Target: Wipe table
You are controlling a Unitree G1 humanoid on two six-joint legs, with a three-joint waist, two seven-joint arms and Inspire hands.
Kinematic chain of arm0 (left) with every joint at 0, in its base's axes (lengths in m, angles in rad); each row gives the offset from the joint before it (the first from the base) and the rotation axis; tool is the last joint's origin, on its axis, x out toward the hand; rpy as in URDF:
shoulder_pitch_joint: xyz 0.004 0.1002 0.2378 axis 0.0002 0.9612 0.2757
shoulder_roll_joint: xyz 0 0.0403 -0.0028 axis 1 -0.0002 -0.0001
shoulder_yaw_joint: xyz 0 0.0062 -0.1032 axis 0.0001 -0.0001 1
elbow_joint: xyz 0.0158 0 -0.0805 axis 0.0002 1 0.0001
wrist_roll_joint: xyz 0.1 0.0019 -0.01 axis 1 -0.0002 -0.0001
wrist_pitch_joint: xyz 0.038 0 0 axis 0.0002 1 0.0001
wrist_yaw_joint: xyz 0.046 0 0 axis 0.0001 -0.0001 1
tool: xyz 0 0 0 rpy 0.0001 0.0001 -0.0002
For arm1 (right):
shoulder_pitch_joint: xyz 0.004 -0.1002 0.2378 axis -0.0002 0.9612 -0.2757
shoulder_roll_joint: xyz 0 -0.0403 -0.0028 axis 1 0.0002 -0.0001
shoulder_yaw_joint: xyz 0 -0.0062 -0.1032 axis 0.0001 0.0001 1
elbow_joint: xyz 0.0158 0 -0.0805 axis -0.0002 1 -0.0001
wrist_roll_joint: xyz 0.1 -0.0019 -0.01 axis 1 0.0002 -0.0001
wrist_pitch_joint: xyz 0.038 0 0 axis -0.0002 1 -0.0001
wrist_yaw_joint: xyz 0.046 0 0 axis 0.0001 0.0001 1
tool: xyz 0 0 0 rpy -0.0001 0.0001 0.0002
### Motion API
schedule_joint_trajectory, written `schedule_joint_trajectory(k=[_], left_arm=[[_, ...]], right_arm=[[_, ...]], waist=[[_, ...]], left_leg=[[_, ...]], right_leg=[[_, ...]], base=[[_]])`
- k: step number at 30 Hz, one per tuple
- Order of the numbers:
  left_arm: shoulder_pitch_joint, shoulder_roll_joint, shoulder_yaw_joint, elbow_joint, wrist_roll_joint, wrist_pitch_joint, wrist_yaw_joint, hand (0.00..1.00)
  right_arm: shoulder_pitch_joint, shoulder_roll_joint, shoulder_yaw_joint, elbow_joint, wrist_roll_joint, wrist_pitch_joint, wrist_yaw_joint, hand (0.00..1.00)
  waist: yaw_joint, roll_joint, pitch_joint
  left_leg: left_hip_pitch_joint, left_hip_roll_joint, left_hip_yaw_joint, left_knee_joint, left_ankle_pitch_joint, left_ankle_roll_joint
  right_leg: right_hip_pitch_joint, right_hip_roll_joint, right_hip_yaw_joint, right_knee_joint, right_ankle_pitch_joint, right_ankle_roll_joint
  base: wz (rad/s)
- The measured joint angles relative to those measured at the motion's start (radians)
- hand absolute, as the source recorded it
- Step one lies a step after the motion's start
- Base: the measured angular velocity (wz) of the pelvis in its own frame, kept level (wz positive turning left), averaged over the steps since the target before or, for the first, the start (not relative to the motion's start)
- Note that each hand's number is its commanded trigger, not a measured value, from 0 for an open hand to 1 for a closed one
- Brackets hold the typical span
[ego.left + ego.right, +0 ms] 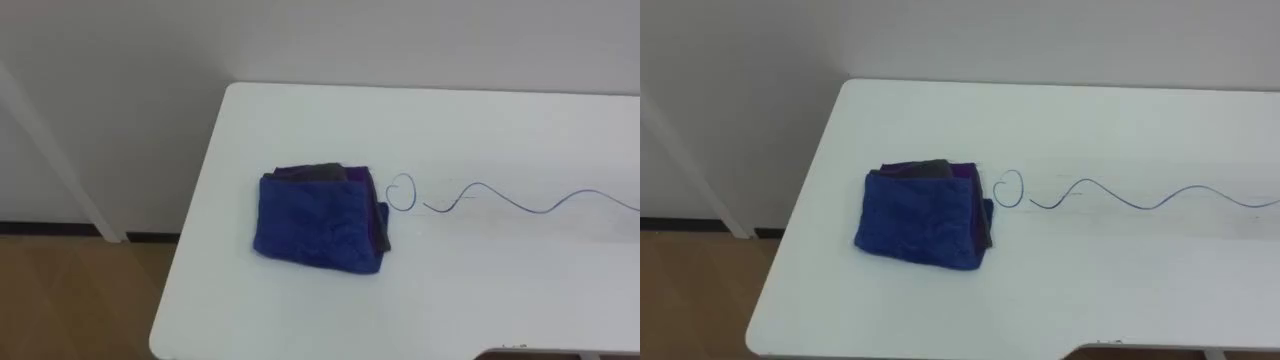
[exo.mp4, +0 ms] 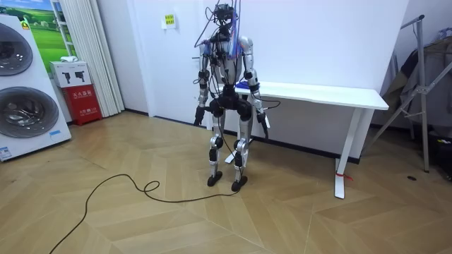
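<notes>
A folded blue cloth [image 1: 320, 220] with a dark purple layer under it lies near the left end of the white table [image 1: 480, 290]. Just to its right, a thin blue pen line [image 1: 500, 197] starts in a small loop and runs in waves toward the right edge. In the room view I stand upright at the left end of the table [image 2: 318, 92], facing the wall. Both arms hang down, with my left hand [image 2: 199, 114] and right hand [image 2: 265, 127] beside my hips, away from the cloth.
The table's left and near edges drop to wooden floor [image 1: 70, 300], and a white wall runs behind it. Washing machines [image 2: 25, 92] and a red box [image 2: 83, 102] stand at the room view's left. A metal stand [image 2: 424, 92] is at its right.
</notes>
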Motion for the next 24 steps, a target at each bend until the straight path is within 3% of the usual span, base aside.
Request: schedule_joint_trajectory(k=[15,19,24], left_arm=[[-0.023,0.002,0.004,-0.001,-0.004,-0.009,0.019,0.0],[-0.022,0.002,0.029,-0.002,-0.003,-0.01,0.019,0.0],[-0.01,0.002,0.053,-0.006,-0.004,-0.01,0.019,0.0]], right_arm=[[-0.002,0.0,0.0,0.0,0.011,-0.004,0.012,0.0],[-0.001,0.0,-0.002,0.003,0.081,-0.003,0.007,0.0],[0.008,0.001,-0.085,0.016,0.222,-0.004,-0.032,0.0]], waist=[[-0.013,0.002,-0.0002],[-0.011,-0.001,-0.0007],[-0.018,-0.008,-0.0011]], left_leg=[[0.0,0.001,0.001,-0.001,0.0,0.0],[0.0,0.001,0.001,-0.002,0.0,0.0],[0.001,0.0,0.002,-0.002,0.0,0.0]], right_leg=[[-0.002,0.002,0.002,0.003,0.0,0.0],[-0.002,0.002,0.001,0.002,0.0,0.0],[-0.001,0.002,0.007,0.0,0.0,0.0]], base=[[0.0],[0.0],[0.0]])
